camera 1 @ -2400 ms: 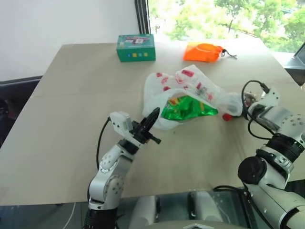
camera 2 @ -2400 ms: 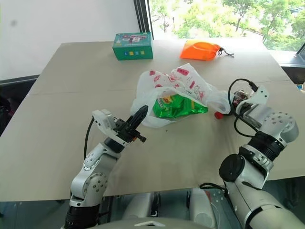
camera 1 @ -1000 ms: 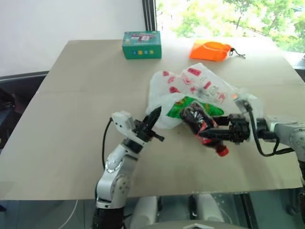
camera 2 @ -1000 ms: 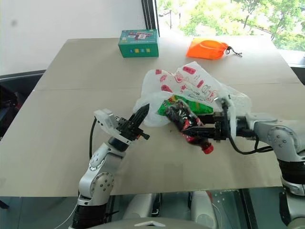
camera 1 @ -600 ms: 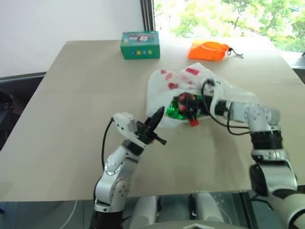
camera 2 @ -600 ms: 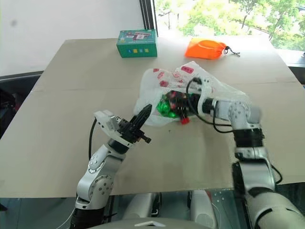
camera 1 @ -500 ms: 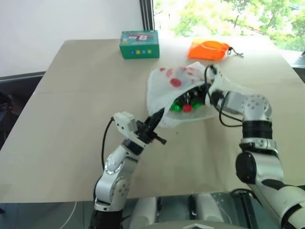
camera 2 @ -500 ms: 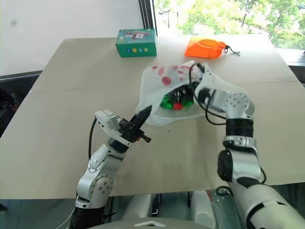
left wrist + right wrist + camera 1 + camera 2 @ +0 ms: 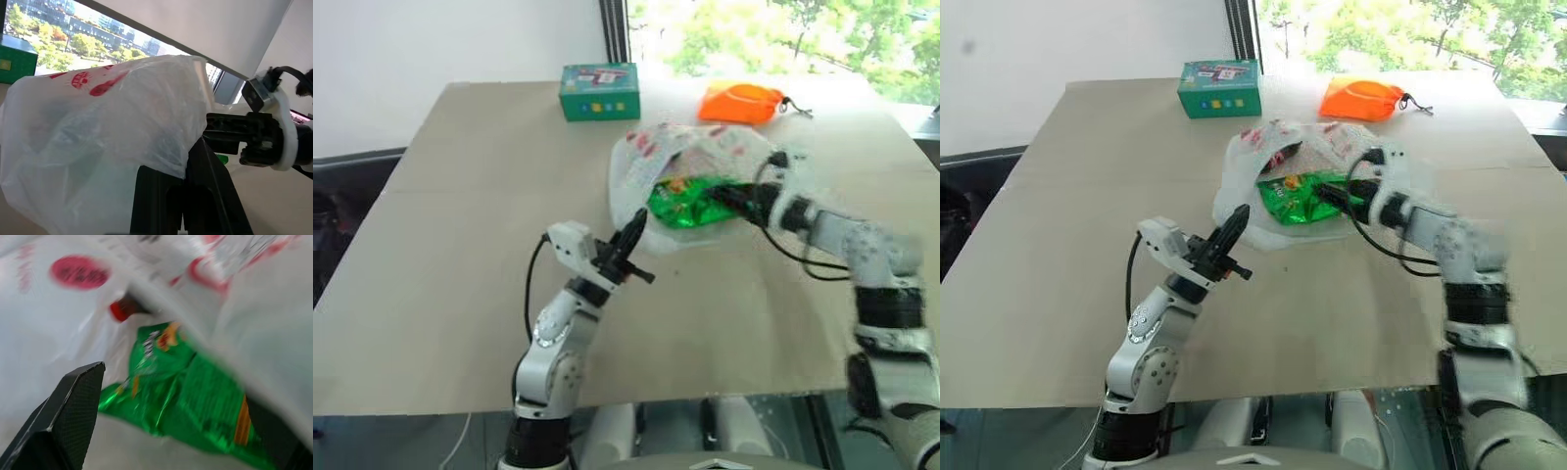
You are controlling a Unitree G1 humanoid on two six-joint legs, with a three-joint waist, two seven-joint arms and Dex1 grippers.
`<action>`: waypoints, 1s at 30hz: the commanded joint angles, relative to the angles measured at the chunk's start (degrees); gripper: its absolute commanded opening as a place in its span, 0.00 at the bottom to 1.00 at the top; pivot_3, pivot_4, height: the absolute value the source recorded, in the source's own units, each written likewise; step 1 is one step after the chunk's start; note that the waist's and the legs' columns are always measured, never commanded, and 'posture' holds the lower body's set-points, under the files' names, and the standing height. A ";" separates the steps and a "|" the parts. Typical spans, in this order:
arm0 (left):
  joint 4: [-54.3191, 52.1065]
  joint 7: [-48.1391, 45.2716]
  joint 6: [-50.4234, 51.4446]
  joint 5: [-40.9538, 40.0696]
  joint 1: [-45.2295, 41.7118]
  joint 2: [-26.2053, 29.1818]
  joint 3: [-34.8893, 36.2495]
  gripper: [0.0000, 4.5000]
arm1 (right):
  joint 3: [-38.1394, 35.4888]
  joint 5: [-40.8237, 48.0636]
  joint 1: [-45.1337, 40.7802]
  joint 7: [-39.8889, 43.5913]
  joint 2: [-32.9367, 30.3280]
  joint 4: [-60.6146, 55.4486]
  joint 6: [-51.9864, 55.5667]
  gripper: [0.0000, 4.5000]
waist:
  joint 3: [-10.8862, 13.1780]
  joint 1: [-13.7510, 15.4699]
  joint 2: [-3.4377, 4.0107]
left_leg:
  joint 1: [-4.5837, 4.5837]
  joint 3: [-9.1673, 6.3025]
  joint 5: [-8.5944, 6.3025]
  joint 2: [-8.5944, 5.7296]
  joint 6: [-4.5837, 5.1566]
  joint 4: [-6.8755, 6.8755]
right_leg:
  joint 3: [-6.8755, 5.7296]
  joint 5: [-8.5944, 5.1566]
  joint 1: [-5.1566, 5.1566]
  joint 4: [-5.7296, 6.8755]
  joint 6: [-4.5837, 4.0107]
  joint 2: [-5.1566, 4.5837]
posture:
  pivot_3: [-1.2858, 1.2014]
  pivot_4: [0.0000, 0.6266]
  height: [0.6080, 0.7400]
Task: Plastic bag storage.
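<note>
Left gripper is pinching the plastic bag rim, right gripper spread wide at its mouth. Tan tabletop, with a window along the far side.

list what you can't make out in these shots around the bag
- Bottle: right wrist view, just a red cap; the plastic bag folds over the rest.
- Snack packet: its far end runs under the bag film in the eye views.
- Right end effector: motion blur in the eye views; in its wrist view one finger is cut by the edge.
- Print on the green box: too small.
- Left end effector: the film drapes over its tips.
</note>
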 commanded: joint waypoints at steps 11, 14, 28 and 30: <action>-0.97 0.15 0.34 -0.70 -1.19 0.47 1.18 0.00 | -17.61 0.44 14.27 14.52 -13.87 -14.51 -16.95 0.99 | 0.00 -0.15 -0.06 | 0.21 0.05 -0.01 0.00 0.02 0.11 | 0.10 0.04 0.15 0.08 0.05 0.03 | 0.52 0.24 1.00; -0.36 0.05 0.34 -0.65 -1.76 0.24 1.10 0.00 | -14.29 -7.29 15.79 12.04 -15.45 -11.96 -20.33 0.99 | 0.00 -0.04 -0.07 | 0.18 0.06 -0.01 0.00 0.01 0.20 | 0.12 0.04 0.16 0.09 0.06 0.02 | 0.52 0.24 1.00; 1.39 -0.29 -0.99 -0.35 -2.76 0.35 1.77 0.00 | -5.93 -17.20 16.40 12.53 -12.86 -3.89 -27.50 0.99 | -0.02 0.04 -0.10 | 0.16 0.09 0.00 -0.02 -0.01 0.29 | 0.15 0.04 0.18 0.09 0.06 0.01 | 0.52 0.24 1.00; 1.66 -0.34 -1.20 -0.21 -2.97 0.45 1.97 0.00 | -5.36 -18.35 15.39 12.38 -12.30 -2.92 -28.85 0.88 | -0.03 0.07 -0.10 | 0.16 0.09 0.00 -0.03 -0.01 0.29 | 0.15 0.04 0.18 0.09 0.06 0.01 | 0.52 0.24 1.00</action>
